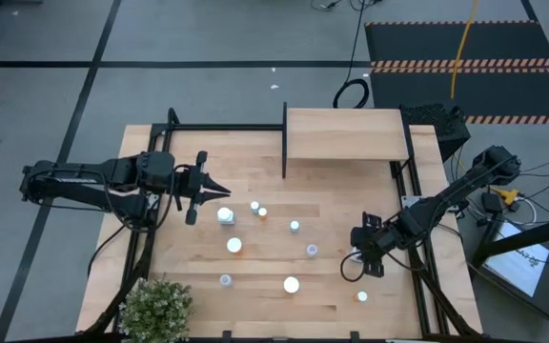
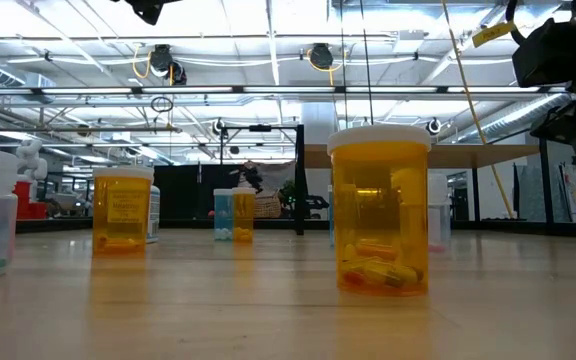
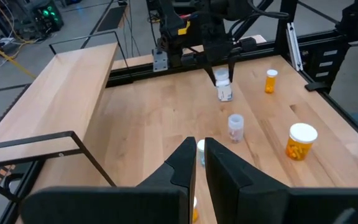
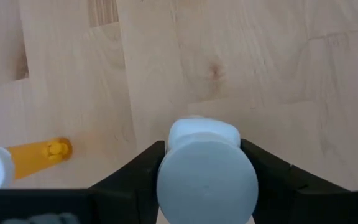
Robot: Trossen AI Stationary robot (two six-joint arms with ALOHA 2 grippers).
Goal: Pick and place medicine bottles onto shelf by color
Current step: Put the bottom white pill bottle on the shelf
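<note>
Several medicine bottles with white caps stand scattered on the tabletop, among them a large orange one (image 1: 234,246), another large one (image 1: 291,284) and a small orange one (image 1: 361,296). The shelf (image 1: 346,133) stands at the far edge. My right gripper (image 4: 207,155) is at the table's right side, pointing steeply down, shut on a pale bottle (image 3: 224,91). My left gripper (image 1: 223,191) hovers shut above the table's left part, holding nothing. My right gripper pinches the pale bottle between its two fingers, one finger (image 4: 142,168) on each side of the white cap (image 4: 207,183). The fingers come from above, slanting down. The bottle stays upright, cap toward the wrist; its base looks to be on the tabletop.
A small orange bottle (image 4: 36,155) stands upright close to my right gripper. A potted plant (image 1: 155,307) stands at the near left corner. Black frame rails (image 1: 417,229) run along the table's sides. A large orange bottle (image 2: 380,210) stands close to the low camera.
</note>
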